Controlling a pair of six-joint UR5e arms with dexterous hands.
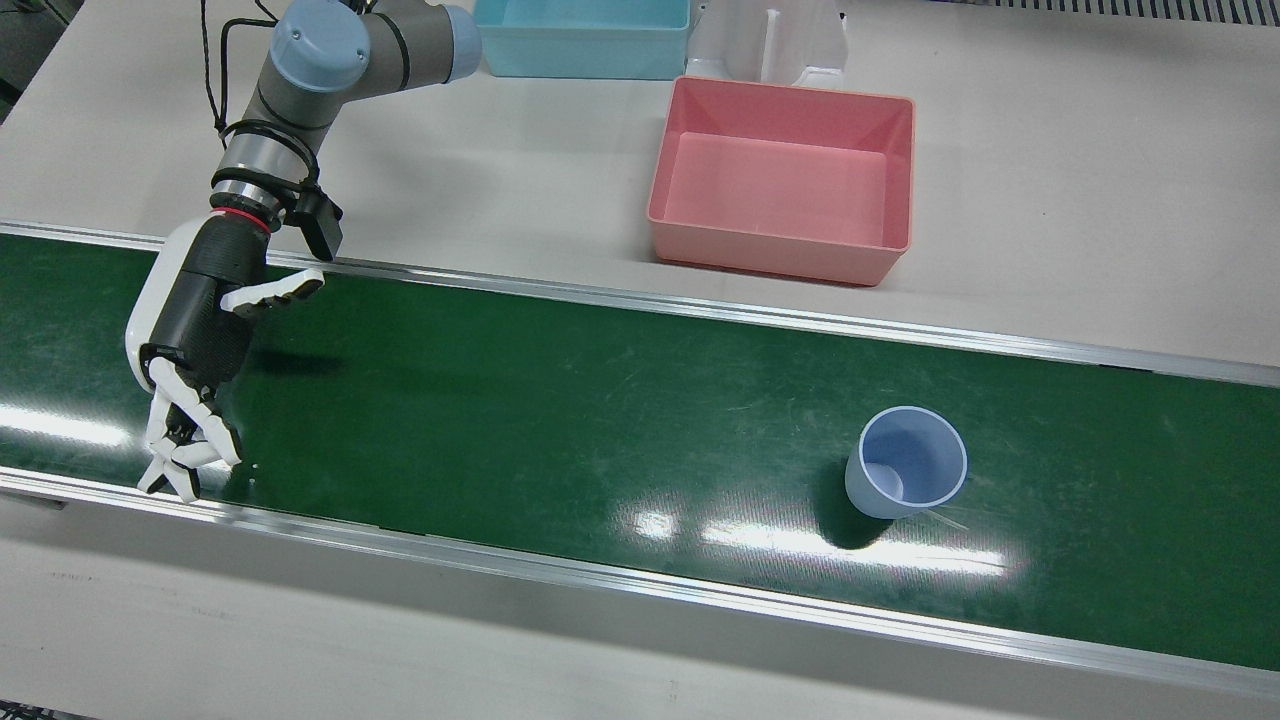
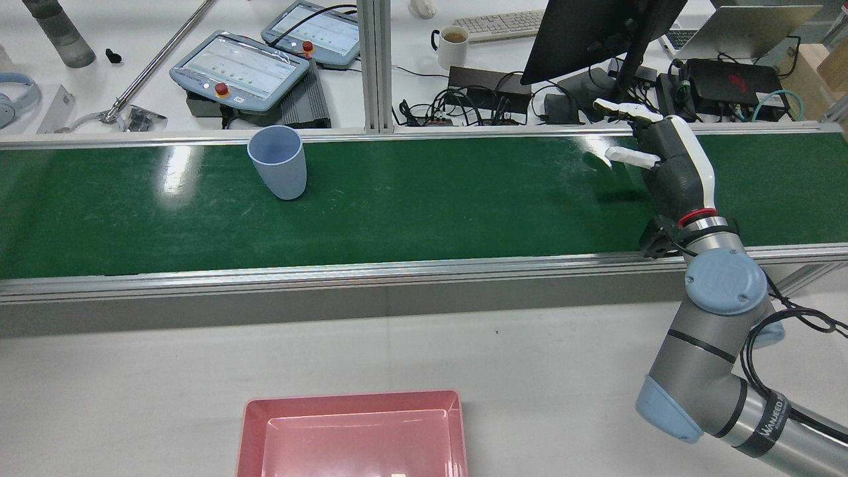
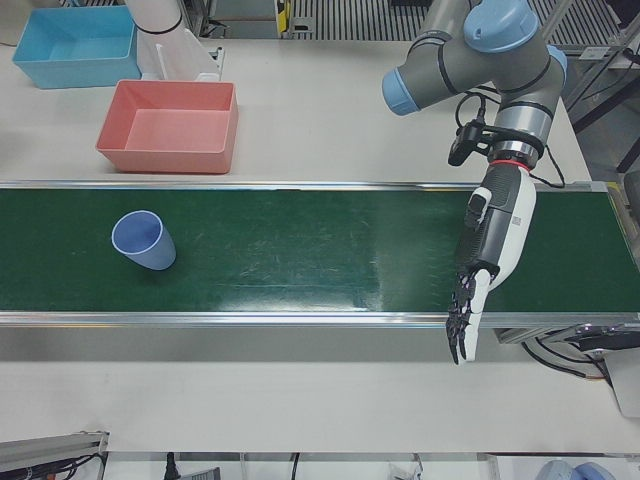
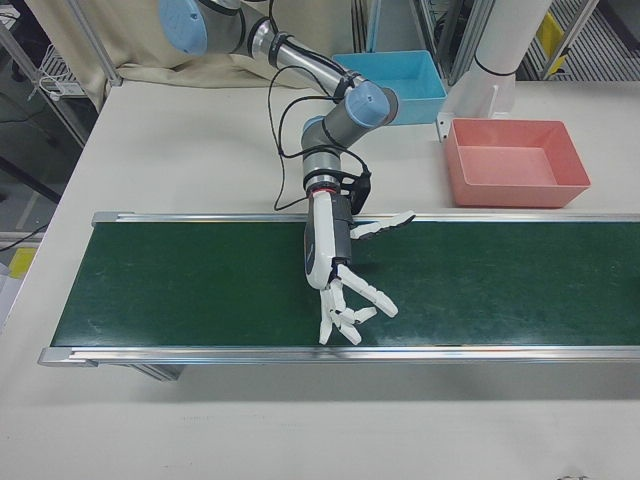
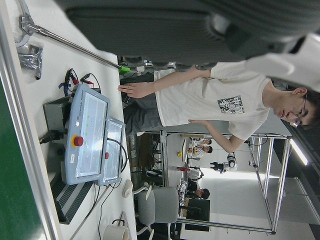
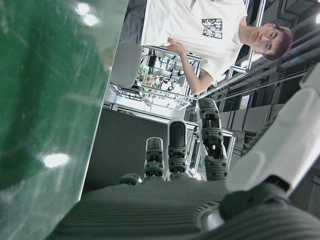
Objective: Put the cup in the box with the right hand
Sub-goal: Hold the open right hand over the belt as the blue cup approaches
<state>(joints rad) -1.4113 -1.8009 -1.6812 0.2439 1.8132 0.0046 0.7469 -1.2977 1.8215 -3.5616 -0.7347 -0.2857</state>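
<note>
Cup: a pale blue plastic cup point(image 1: 907, 460) stands upright, mouth up, on the dark green conveyor belt point(image 1: 560, 400); nothing touches it; it sits about midway across the belt's width, on the half before the robot's left arm
Box: a pink rectangular plastic box point(image 1: 783, 178) rests on the white table point(image 1: 1080, 200) on the robot's side of the belt, across the belt from the cup; nothing shows inside it
Right hand: the black-and-white many-fingered right hand point(image 1: 195, 350) hangs over the far end of the belt, well apart from the cup; fingers spread and pointing toward the operator-side rail, thumb out sideways; it holds nothing
Left hand: its own camera shows a dark blurred part of it; I cannot tell how its fingers stand
Beyond: a light blue plastic bin point(image 1: 583, 35) sits past the pink box; a person in a white printed T-shirt point(image 5: 210, 102) stands by the desk with two teach pendants point(image 2: 242, 65)
</note>
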